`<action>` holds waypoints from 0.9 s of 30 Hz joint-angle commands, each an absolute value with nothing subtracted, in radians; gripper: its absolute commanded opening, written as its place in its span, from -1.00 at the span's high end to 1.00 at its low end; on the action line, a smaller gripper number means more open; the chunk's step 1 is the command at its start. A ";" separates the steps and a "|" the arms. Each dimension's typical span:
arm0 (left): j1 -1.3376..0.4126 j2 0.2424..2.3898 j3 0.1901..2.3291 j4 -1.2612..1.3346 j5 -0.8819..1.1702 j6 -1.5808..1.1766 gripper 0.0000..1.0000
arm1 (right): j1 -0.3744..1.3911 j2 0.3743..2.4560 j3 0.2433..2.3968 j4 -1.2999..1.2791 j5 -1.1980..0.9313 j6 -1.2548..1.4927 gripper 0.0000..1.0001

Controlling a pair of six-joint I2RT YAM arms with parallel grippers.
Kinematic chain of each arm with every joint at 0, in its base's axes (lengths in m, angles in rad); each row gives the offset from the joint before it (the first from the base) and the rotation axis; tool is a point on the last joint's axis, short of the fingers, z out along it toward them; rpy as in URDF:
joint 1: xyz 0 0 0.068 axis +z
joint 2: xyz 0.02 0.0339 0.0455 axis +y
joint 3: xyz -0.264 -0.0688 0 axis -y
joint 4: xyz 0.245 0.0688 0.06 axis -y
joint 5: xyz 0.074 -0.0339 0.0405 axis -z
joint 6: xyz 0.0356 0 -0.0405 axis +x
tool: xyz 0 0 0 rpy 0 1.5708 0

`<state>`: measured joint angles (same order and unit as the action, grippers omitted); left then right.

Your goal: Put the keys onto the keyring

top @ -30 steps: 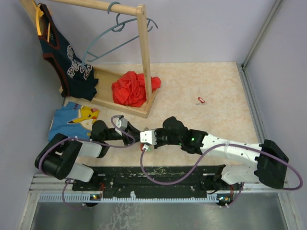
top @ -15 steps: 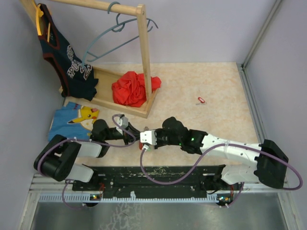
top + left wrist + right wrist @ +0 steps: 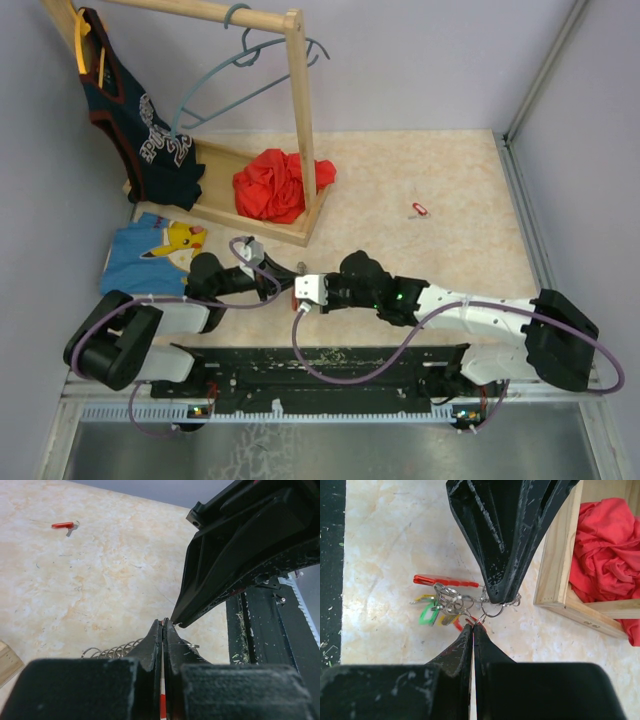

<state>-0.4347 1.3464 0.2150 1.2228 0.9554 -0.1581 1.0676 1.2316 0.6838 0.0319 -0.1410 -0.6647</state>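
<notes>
Wooden rack-base tray [image 3: 250, 228] holds crumpled red cloth [image 3: 272, 185]. L gripper [image 3: 163, 622] & R gripper [image 3: 472, 626] both clenched, tips meeting at thin grey wire keyring [image 3: 492, 611]; what each pinches, can't tell. Red/green/yellow-tagged keys [image 3: 437, 605] bunched just beside. Lone red-tagged key [image 3: 419, 209] well apart to right, long axis crosswise, R arm nearer.

The keys [image 3: 440, 607] carry red, green and yellow tags. A lone key [image 3: 419, 208] is red. The table [image 3: 420, 170] is marbled beige. The cloth [image 3: 275, 185] is red, the jersey [image 3: 140, 120] navy with red trim, the rack [image 3: 298, 130] pale wood.
</notes>
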 commanded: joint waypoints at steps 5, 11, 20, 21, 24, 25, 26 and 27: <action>-0.427 1.376 0.195 1.427 0.914 -0.219 1.00 | 1.063 1.218 0.672 0.081 -0.106 -0.631 1.00; -0.428 1.384 0.193 1.372 0.928 -0.173 1.00 | 1.053 1.174 0.721 0.061 -0.085 -0.674 1.00; -0.427 1.383 0.199 1.341 0.945 -0.153 0.66 | 1.052 1.167 0.771 0.043 -0.087 -0.715 1.00; -0.427 1.381 0.198 1.341 0.946 -0.152 0.57 | 1.052 1.166 0.774 0.042 -0.088 -0.717 1.00; -0.427 1.375 0.197 1.333 0.951 -0.146 0.45 | 1.053 1.170 0.784 0.034 -0.094 -0.720 1.00; -0.427 1.374 0.196 1.328 0.955 -0.145 0.43 | 1.052 1.170 0.786 0.032 -0.097 -0.721 1.00; -0.427 1.373 0.198 1.326 0.962 -0.143 0.42 | 1.053 1.172 0.787 0.031 -0.097 -0.721 1.00; -0.428 1.373 0.199 1.322 0.963 -0.143 0.39 | 1.053 1.171 0.788 0.031 -0.098 -0.721 1.00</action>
<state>-0.4301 1.3792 0.1955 1.3296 0.9394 -0.1581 1.0573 1.1999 0.7227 0.0029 -0.0948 -0.7086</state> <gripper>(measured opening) 0.285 0.004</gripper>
